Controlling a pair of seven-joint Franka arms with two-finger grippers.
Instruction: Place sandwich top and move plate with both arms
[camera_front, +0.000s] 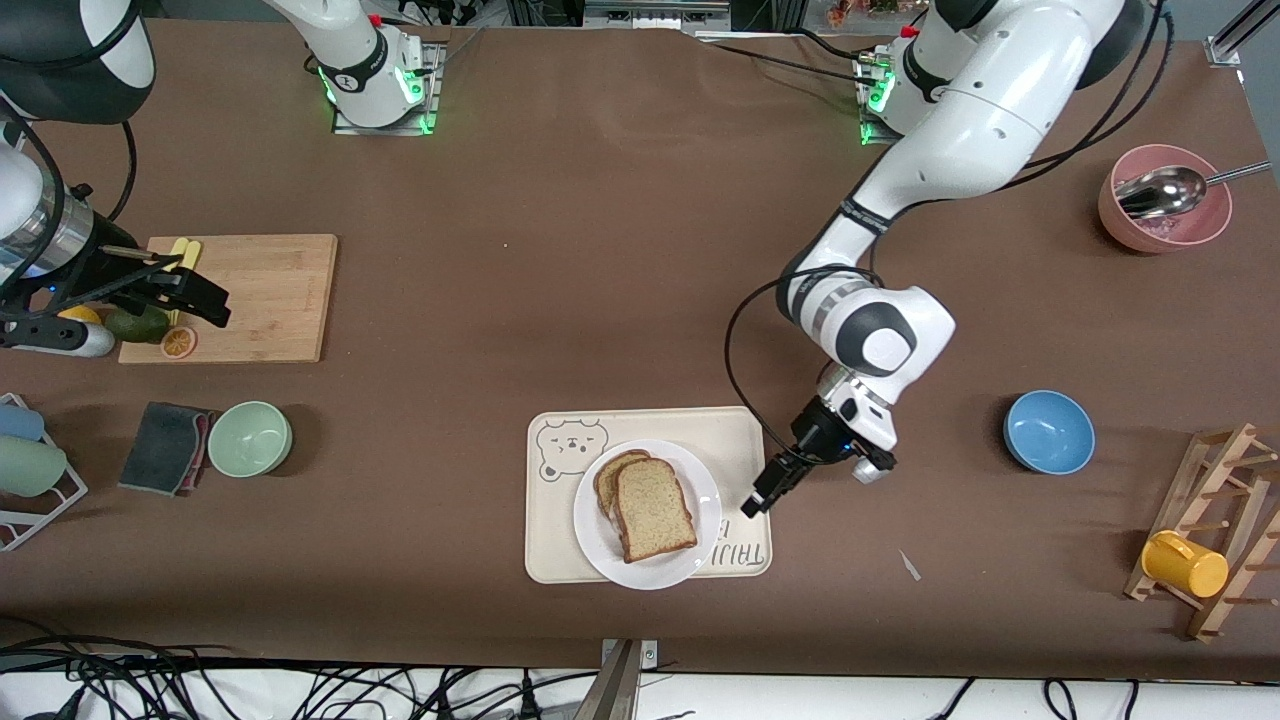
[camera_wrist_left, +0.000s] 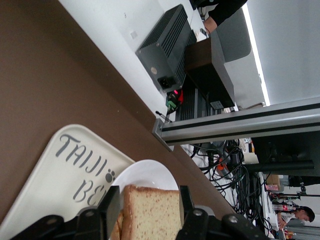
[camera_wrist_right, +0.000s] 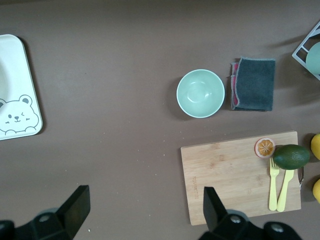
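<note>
Brown cloth covers the counter (camera_front: 620, 250), and a cream tray (camera_front: 735, 440) with a bear drawing lies on it near the front camera's edge. On the tray sits the plate (camera_front: 640, 570), its rim running past the tray's near edge. The sandwich top (camera_front: 655, 508) lies flat on the plate, stacked on another slice whose crust peeks out on the side toward the right arm's end.

Just beside the plate, toward the left arm's end, the left claw (camera_front: 768, 493) hangs low over the tray. Its fingers (camera_wrist_left: 111, 204) stand apart with nothing between them. In the left wrist view the sandwich top (camera_wrist_left: 152, 212) shows between the two fingers but clear of them, lying on the plate (camera_wrist_left: 145, 176).

At the right arm's end of the counter, well apart from the tray, the right claw (camera_front: 195, 290) waits over a wooden board (camera_front: 270, 290). Its jaws are spread wide and empty. A green bowl (camera_wrist_right: 200, 93) and a dark cloth (camera_wrist_right: 254, 83) lie nearer the camera than the board (camera_wrist_right: 235, 175), which carries an orange slice (camera_wrist_right: 264, 147), an avocado (camera_wrist_right: 291, 156) and yellow cutlery (camera_wrist_right: 278, 187).
</note>
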